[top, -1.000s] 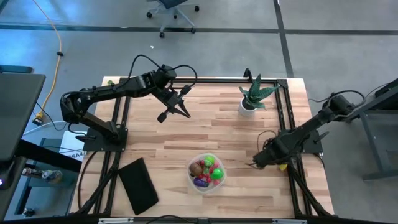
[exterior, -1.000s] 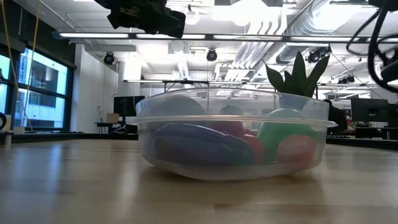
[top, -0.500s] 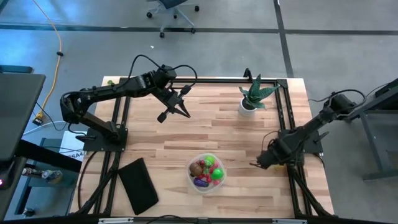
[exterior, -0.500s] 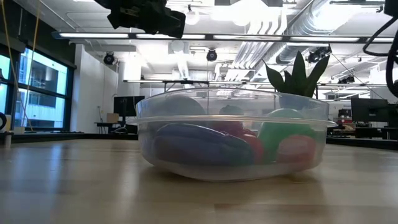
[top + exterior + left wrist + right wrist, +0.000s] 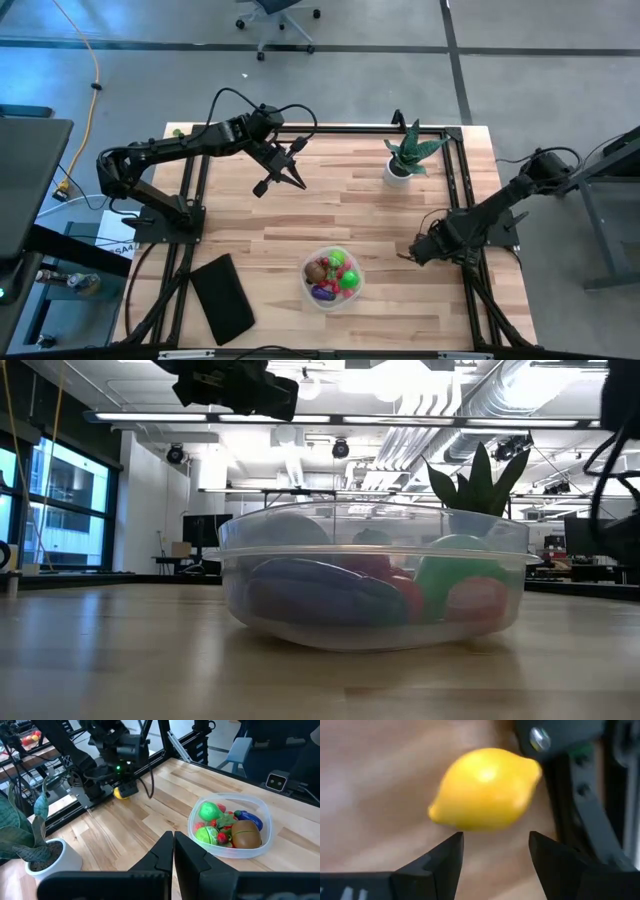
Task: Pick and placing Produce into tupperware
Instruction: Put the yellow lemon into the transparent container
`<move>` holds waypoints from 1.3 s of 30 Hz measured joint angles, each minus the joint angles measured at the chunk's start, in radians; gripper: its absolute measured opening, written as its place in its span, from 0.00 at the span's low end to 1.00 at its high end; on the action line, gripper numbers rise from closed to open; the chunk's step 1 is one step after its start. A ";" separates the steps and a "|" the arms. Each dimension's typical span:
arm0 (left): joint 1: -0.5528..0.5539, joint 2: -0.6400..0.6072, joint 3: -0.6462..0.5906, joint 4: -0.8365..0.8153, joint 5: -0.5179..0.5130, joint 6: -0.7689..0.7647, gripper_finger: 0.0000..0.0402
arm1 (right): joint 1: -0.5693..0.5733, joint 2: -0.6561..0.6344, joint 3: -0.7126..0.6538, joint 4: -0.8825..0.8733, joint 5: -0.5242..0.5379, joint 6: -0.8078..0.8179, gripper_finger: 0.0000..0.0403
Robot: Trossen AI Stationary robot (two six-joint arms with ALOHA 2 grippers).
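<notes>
The yellow lemon (image 5: 485,788) lies sideways by the table's 3 o'clock edge, tips pointing across the right gripper (image 5: 495,851), whose fingers are partway open as it comes down toward the fruit.

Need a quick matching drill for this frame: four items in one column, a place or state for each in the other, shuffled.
1. lemon
2. tupperware
3. left end effector
4. potted plant

A. shut, above the table's far half
B. far right of the table
C. holds several produce pieces
D. on the wood by the right frame rail

Pairs: 1-D, 2-C, 3-A, 4-B
</notes>
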 joint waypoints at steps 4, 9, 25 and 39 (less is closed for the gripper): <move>0.000 0.000 0.000 -0.001 0.000 0.000 0.01 | -0.050 0.000 -0.017 0.010 0.083 -0.019 0.54; 0.000 0.000 0.000 -0.002 0.000 0.000 0.01 | -0.095 0.000 -0.016 0.017 0.127 -0.027 0.54; 0.000 0.000 0.000 0.004 0.000 0.000 0.01 | -0.189 -0.011 0.161 -0.244 0.195 -0.575 0.54; 0.000 0.000 0.000 0.001 0.000 -0.008 0.01 | -0.376 -0.010 0.159 -0.278 0.171 -0.655 0.54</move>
